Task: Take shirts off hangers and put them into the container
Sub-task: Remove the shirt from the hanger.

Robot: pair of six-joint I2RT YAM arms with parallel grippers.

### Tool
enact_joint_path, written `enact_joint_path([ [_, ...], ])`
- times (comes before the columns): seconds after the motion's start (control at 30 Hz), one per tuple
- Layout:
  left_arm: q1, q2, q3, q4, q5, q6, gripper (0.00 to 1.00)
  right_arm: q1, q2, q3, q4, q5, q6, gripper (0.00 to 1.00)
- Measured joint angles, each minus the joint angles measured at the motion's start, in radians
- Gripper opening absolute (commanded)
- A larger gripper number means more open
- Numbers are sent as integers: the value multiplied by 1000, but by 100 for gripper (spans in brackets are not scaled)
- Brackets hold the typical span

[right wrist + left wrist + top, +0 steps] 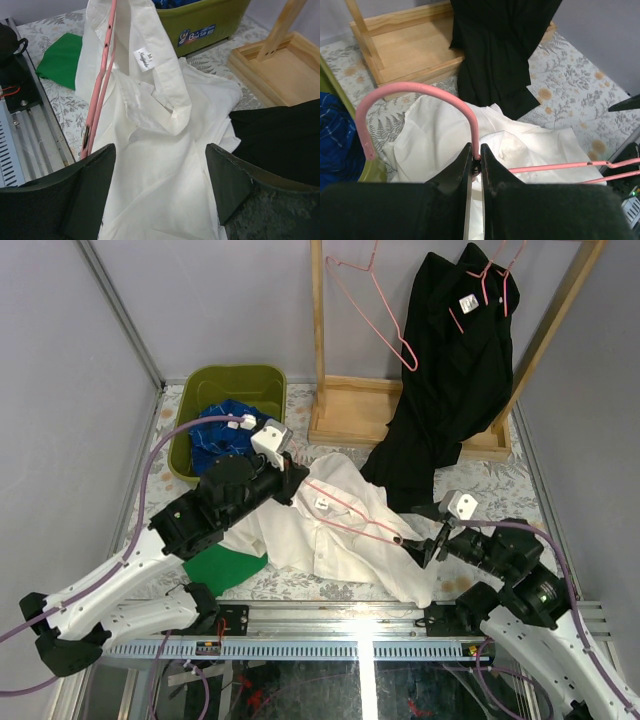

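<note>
Black fingers of the left gripper (475,152) are pinched tight on the thin pink wire hanger (420,90), right at the base of its hook, which arches up just ahead of the fingertips. From that grip the hanger's 2 wire arms run off toward the right gripper (160,150), passing above the plain white collared shirt (300,530). That shirt lies crumpled on the floral table cover (500,480) between both grippers. The right gripper's jaws stand wide apart and hold nothing. White cloth fills the space ahead of them, and the hanger wire passes just beside 1 of its fingers.

To the left gripper's left sits the olive-green slotted plastic basket (240,370), with 1 blue checked shirt (222,430) already inside. Black shirt fabric (450,380) hangs from the wooden rack (318,340), further out beyond both grippers.

The step in hand, as I judge it, is handing the hanger to the right gripper. Next, the right gripper probably needs to close on the hanger and hold it while the left lets go. A wire arm snagging the shirt is the risk.
</note>
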Motion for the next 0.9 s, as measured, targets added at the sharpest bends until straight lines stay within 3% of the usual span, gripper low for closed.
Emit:
enact_joint_path([
  [0.37,1,95,19,-29,37,9,0,-1,247,43,69,-168,82,78],
  [0.43,1,98,24,-34,37,9,0,-1,271,52,70,-137,91,79],
  [0.6,1,97,31,-42,37,10,0,-1,254,60,92,152,163,82],
  [0.67,1,98,32,-47,37,12,0,-2,238,61,107,201,188,83],
  [0.77,1,98,32,-53,37,16,0,-2,209,76,132,200,226,83],
  [0.9,1,98,33,-56,37,16,0,-2,212,135,156,66,257,82],
])
